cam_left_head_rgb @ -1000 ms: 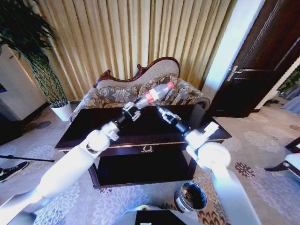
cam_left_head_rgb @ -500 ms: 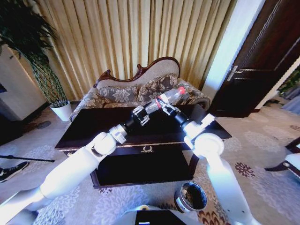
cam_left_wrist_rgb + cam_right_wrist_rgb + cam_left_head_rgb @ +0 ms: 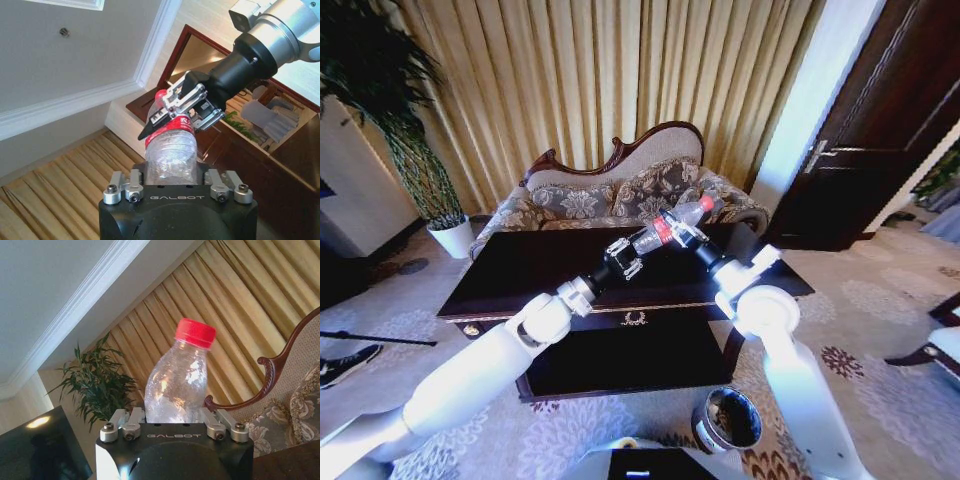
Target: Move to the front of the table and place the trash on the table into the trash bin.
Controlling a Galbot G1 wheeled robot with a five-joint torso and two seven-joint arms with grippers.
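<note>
The trash in hand is a clear plastic bottle (image 3: pixel 648 241) with a red cap and label, held in the air above the dark glossy table (image 3: pixel 520 270). My left gripper (image 3: pixel 625 256) is opening around its base end. My right gripper (image 3: pixel 678 232) is closed around the label just below the cap. From the left wrist the bottle (image 3: pixel 170 155) rises from between my fingers, with the right gripper (image 3: pixel 176 114) clamped at its red label. In the right wrist view the bottle (image 3: pixel 180 380) stands between that gripper's fingers (image 3: pixel 120 424). The trash bin (image 3: pixel 728 420) sits on the carpet at the table's front right corner.
A patterned sofa (image 3: pixel 590 200) stands right behind the table, against gold curtains. A white plant pot (image 3: pixel 452 236) is at the far left and a dark door (image 3: pixel 870 130) at the right. Open carpet lies around the bin.
The left arm carried the bottle rightward and a little lower. The right gripper came in from the right and closed around the bottle near its cap.
</note>
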